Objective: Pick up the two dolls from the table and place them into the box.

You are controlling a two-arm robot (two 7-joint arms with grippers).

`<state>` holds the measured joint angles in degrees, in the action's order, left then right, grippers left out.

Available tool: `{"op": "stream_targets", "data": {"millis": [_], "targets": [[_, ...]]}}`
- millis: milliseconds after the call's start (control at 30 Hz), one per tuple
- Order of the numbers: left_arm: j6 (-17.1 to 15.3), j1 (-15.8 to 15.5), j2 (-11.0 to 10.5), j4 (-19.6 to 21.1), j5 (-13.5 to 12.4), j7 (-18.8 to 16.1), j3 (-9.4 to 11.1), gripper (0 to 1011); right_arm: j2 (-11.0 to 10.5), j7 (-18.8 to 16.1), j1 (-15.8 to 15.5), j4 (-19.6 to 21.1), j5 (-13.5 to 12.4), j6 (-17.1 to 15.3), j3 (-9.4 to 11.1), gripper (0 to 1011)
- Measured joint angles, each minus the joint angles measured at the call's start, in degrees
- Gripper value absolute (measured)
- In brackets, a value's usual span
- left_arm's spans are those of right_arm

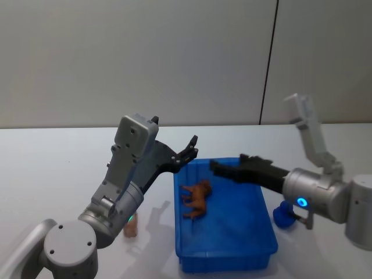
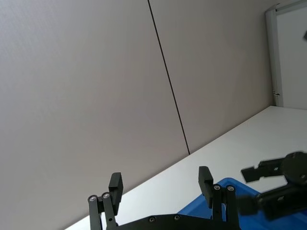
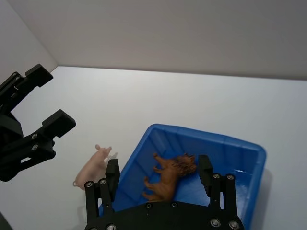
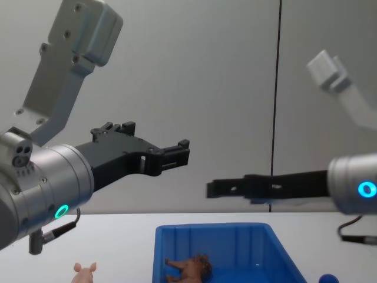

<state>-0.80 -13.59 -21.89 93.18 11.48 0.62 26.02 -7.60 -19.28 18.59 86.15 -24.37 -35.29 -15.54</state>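
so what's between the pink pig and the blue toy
The blue box, holding the brown animal, sits between them in the head view.

The box (image 1: pixel 226 260) is smooth blue plastic with a slight gloss; the brown doll (image 3: pixel 168 177) looks rough and shaggy; the tabletop (image 1: pixel 58 168) is plain matt white; the left hand (image 2: pixel 160 178) and right hand (image 3: pixel 159 165) are matt black; the arm shells (image 1: pixel 131 145) are satin grey.
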Motion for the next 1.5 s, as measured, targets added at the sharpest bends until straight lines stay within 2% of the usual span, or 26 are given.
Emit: {"op": "stream_targets", "data": {"millis": [200,333,467,700,867,1167,1333,1500], "targets": [[0.00,0.00,0.00,0.00,0.00,0.00,0.00,1001,-2.57,-0.04,-1.94,3.31,0.97,2.37,1.30,1001],[0.00,0.00,0.00,0.00,0.00,0.00,0.00,1001,-5.07,0.37,-4.55,6.84,1.27,4.29,2.52,1001],[0.00,0.00,0.00,0.00,0.00,0.00,0.00,1001,-8.17,1.80,-8.72,11.48,1.39,6.07,3.90,1001],[0.00,0.00,0.00,0.00,0.00,0.00,0.00,1001,-12.14,4.35,-14.37,17.44,0.85,6.63,5.76,1001],[0.00,0.00,0.00,0.00,0.00,0.00,0.00,1001,-14.42,6.67,-18.33,20.92,0.03,5.75,6.85,1001],[0.00,0.00,0.00,0.00,0.00,0.00,0.00,1001,-16.59,11.75,-24.12,24.84,-1.41,4.38,8.45,1001],[0.00,0.00,0.00,0.00,0.00,0.00,0.00,1001,-16.92,14.16,-26.08,25.44,-1.92,4.19,8.98,1001],[0.00,0.00,0.00,0.00,0.00,0.00,0.00,1001,-16.81,15.30,-26.62,24.99,-1.94,4.05,9.10,1001]]}}
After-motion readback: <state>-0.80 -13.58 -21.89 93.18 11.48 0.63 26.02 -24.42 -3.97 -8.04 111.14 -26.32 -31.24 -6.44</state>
